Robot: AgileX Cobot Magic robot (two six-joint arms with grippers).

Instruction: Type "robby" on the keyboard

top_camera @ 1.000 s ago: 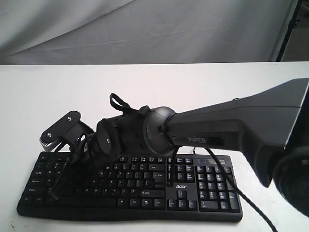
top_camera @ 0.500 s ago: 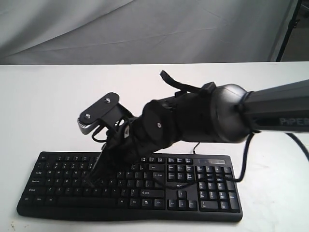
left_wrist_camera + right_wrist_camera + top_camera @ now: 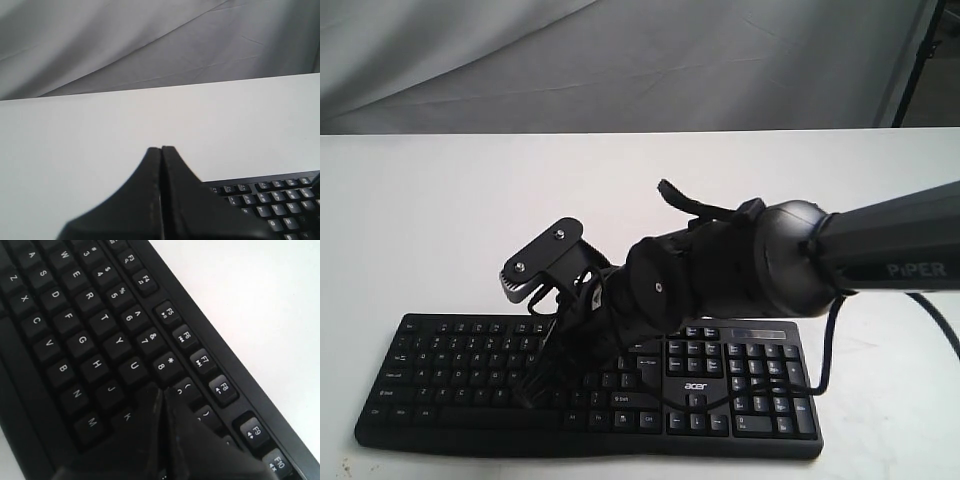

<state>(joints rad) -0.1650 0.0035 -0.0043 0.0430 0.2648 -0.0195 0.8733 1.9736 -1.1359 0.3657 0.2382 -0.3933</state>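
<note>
Across white table (image 3: 440,200) under grey cloth backdrop (image 3: 620,60): typing "robby", probably going for the "o".

Waiting at left, left gripper (image 3: 161,150), fingers pressed together and empty, with a keyboard corner showing beside it. Lying at 6 o'clock of the exterior view, keyboard (image 3: 740,400). Reaching in from 3 o'clock, right gripper (image 3: 160,392), pinched closed on nothing, tip sitting about the I and O keys; pressing or hovering, cannot tell. Calling next for a short downstroke, then a shift toward B. Hiding O beneath the fingers; keeping the left arm out of the exterior view.
</note>
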